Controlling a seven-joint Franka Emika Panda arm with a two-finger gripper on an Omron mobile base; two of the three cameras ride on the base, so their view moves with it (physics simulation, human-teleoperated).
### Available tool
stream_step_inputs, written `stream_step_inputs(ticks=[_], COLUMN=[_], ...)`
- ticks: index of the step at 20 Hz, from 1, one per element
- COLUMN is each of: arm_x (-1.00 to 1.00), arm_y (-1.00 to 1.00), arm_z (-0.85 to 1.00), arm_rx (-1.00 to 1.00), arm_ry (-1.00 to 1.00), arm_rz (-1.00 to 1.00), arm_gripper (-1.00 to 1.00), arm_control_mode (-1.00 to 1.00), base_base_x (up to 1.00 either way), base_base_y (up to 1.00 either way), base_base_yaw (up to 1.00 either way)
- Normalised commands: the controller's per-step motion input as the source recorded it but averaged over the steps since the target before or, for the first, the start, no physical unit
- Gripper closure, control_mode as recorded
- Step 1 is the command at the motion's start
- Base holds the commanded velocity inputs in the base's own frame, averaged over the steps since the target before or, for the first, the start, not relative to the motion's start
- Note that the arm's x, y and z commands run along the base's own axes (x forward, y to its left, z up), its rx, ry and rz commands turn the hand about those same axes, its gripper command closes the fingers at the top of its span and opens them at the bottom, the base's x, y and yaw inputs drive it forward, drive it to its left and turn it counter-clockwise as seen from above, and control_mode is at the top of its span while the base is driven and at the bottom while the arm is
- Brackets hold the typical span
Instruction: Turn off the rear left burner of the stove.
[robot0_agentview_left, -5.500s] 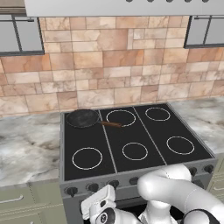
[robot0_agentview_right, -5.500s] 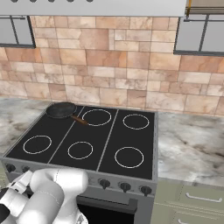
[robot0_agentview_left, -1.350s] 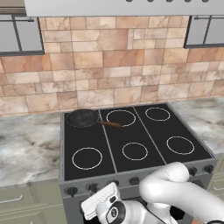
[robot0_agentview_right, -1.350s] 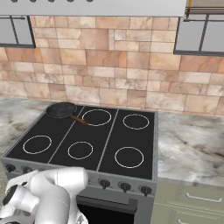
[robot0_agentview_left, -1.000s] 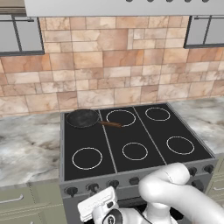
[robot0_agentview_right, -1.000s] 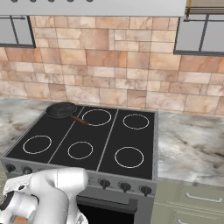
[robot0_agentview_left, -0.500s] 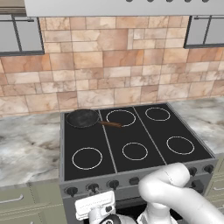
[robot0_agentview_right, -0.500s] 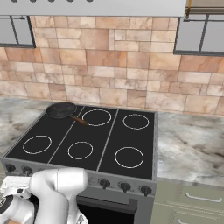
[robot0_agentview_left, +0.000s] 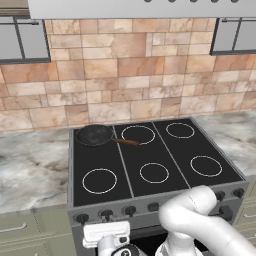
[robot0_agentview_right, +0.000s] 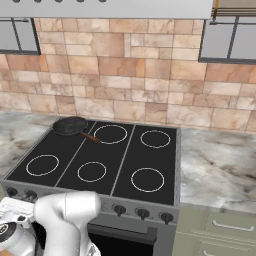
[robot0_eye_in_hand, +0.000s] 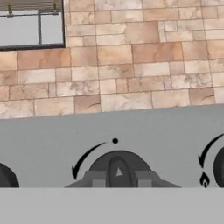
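One knob (robot0_eye_in_hand: 118, 171), end effector (robot0_eye_in_hand: 118, 178) clamped on it: you risk fingers slipping, leaving stove (robot0_agentview_left: 150, 165) burner lit.

Stove (robot0_agentview_right: 150, 157) with a pan at the back
Frying pan (robot0_agentview_right: 70, 125) covers the rear left burner (robot0_agentview_right: 75, 131), handle toward 4 o'clock.

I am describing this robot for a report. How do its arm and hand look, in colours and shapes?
The arm is glossy white, built of thick rounded tube segments with bulging elbows. The hand ends in two small grey, blocky fingertips. No cables can be seen, but there is a small white emblem on the dark wrist ring.
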Motion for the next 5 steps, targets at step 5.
stream_step_inputs(ticks=[5], arm_x=[0.0], arm_y=[0.0], arm_z=[0.62], arm_rx=[0.64], arm_ry=[0.0], arm_rz=[0.0], arm_gripper=[1.0], arm_control_mode=[-1.0], base_base_x=[0.0], base_base_y=[0.0], base_base_yaw=[0.0])
